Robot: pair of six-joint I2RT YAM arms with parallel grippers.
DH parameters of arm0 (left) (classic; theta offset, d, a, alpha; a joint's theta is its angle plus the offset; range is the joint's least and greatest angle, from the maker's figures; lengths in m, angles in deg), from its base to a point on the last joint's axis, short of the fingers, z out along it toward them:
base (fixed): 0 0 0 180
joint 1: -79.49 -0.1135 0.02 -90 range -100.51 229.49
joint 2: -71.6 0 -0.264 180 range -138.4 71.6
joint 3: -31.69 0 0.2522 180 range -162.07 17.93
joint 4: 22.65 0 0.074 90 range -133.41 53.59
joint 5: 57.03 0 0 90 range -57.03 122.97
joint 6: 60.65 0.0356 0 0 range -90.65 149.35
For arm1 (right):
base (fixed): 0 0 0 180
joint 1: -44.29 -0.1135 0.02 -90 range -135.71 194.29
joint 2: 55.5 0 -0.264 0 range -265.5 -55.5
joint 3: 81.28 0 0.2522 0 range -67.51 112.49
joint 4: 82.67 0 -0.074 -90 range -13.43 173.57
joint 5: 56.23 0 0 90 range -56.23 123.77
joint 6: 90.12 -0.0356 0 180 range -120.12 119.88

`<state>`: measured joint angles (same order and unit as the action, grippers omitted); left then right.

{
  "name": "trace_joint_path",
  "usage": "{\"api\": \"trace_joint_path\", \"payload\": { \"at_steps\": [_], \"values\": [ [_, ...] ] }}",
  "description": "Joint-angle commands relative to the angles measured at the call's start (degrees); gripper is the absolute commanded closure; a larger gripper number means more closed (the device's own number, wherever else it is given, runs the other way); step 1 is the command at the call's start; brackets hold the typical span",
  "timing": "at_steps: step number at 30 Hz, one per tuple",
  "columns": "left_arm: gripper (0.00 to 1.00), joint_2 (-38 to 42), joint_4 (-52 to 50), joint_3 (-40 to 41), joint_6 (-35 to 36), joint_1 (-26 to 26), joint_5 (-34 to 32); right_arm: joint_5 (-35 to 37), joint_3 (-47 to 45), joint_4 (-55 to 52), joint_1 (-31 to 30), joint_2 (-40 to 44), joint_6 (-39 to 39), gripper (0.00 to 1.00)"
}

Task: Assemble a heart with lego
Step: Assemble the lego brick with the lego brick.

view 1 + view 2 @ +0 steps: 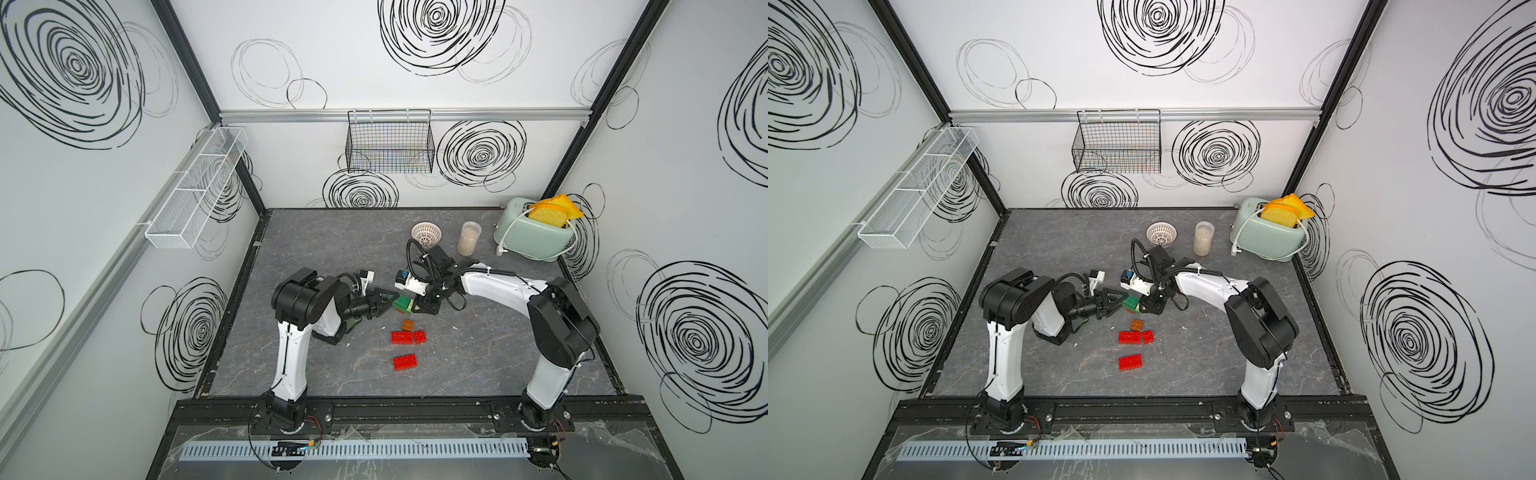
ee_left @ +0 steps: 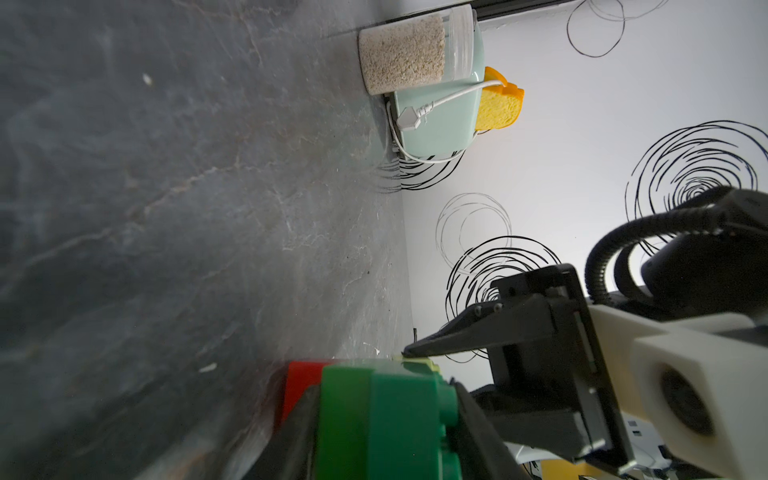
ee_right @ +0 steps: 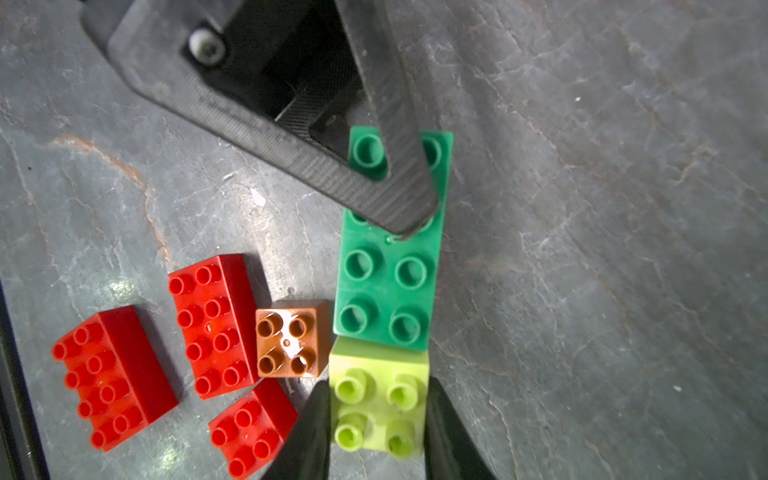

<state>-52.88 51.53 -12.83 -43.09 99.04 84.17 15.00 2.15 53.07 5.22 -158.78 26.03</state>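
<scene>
The lego is in several pieces; no heart shape is in view. My left gripper (image 1: 386, 303) (image 2: 382, 399) is shut on a long green brick (image 3: 390, 270) (image 1: 400, 302) with a red brick (image 2: 299, 386) under it, held above the table. My right gripper (image 3: 378, 415) (image 1: 419, 306) is shut on a lime-yellow square brick (image 3: 378, 399), which sits against the green brick's end. On the table below lie an orange-brown square (image 1: 408, 325) (image 3: 286, 338), two long red bricks (image 1: 402, 337) (image 1: 405, 362) and a small red one (image 1: 420, 336).
At the back of the grey table (image 1: 311, 249) stand a white latticed bowl (image 1: 426, 234), a jar of grains (image 1: 469, 237) and a mint toaster (image 1: 536, 235) holding bread. A black wire basket (image 1: 390, 143) and a white mesh shelf (image 1: 195, 187) hang on the walls.
</scene>
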Motion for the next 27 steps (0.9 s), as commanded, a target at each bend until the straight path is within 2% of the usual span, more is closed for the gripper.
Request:
{"api": "trace_joint_path", "payload": {
  "at_steps": [1, 8, 12, 17, 21, 27],
  "values": [
    [0.70, 1.05, 2.59, -0.79, 0.87, 0.90, 1.21, 1.18, 1.62, 0.01, -1.71, -3.28, -1.63, 0.76],
    [0.70, 0.85, 2.39, -0.75, 0.90, 1.00, 1.09, 4.76, 2.01, -0.50, -3.23, -5.51, -6.63, 0.77],
    [0.70, 0.91, 2.50, -0.96, 0.85, 1.24, 1.25, 4.13, 1.10, 0.44, -3.91, -5.20, -6.11, 0.76],
    [0.71, 1.00, 2.32, -1.08, 0.95, 1.63, 1.52, 6.18, 8.22, -6.67, -4.04, -9.93, -5.61, 0.76],
    [0.71, 1.35, 2.15, -1.09, 1.04, 1.73, 1.49, 5.73, 12.96, -10.56, -4.09, -13.28, -5.76, 0.75],
    [0.71, 1.02, 2.15, -1.05, 0.97, 1.72, 1.49, 3.18, 11.09, -6.70, -3.02, -11.90, -6.15, 0.72]
  ]
}}
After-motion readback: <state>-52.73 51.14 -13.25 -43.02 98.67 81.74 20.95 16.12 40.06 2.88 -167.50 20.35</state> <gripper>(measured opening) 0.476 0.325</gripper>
